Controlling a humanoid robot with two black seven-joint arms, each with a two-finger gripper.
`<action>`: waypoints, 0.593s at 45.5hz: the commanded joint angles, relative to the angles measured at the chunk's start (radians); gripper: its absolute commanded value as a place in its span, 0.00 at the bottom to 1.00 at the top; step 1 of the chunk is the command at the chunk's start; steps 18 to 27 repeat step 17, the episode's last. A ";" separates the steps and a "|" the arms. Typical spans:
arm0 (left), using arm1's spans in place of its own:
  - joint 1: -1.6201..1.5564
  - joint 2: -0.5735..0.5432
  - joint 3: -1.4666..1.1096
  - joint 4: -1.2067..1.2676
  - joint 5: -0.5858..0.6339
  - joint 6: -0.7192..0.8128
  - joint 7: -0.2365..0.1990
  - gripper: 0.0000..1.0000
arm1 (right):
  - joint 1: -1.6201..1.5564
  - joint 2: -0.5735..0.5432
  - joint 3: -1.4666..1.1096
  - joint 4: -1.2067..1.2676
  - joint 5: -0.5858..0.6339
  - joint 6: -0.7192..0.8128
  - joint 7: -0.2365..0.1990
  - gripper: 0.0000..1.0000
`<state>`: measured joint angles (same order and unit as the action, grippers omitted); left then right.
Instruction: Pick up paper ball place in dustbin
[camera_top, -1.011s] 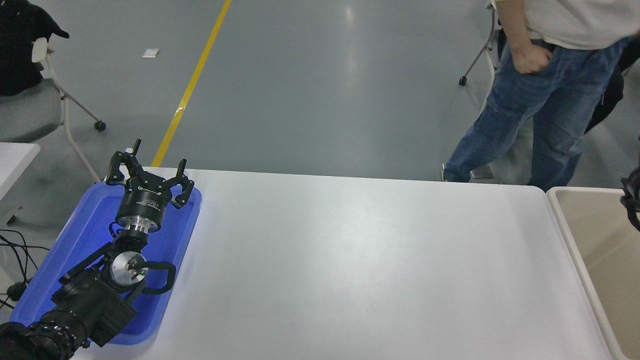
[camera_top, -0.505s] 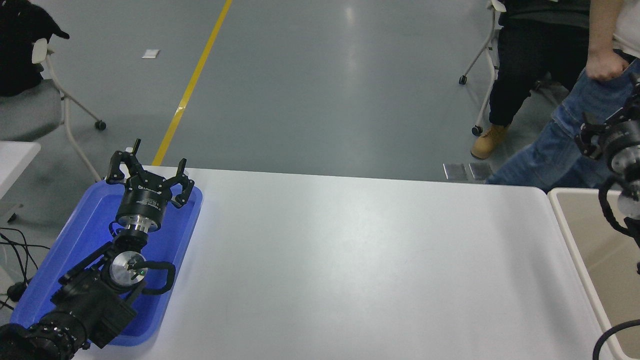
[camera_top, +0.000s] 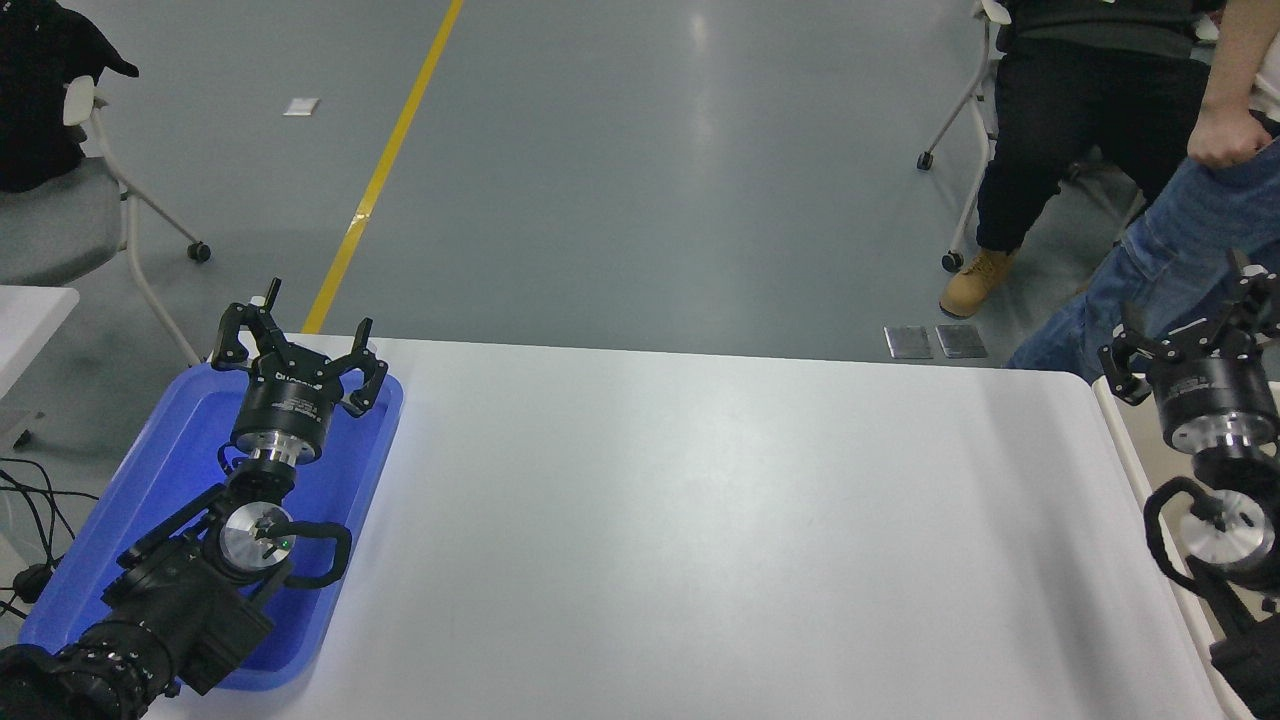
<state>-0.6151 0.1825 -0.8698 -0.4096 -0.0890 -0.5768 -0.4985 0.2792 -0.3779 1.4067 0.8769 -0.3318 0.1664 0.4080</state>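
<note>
Head view: the left gripper (camera_top: 297, 345) is seen with fingers spread over the blue tray (camera_top: 150, 470) at lower left, the right gripper (camera_top: 1190, 325) spread and empty above the dustbin (camera_top: 1125, 430) at the right edge; the paper ball cannot be seen.

Small white print on left gripper (camera_top: 298, 345) body, possibly a logo; too blurred to read.
</note>
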 joint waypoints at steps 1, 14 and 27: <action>0.000 0.000 0.000 0.000 0.000 0.000 0.000 1.00 | -0.020 0.019 -0.061 -0.003 -0.003 0.024 0.025 1.00; -0.002 0.000 0.000 0.000 0.000 0.000 0.000 1.00 | 0.006 0.013 -0.098 -0.044 0.000 0.019 0.023 1.00; -0.002 0.000 0.000 0.000 0.000 0.000 0.000 1.00 | 0.006 0.011 -0.098 -0.050 0.004 0.022 0.025 1.00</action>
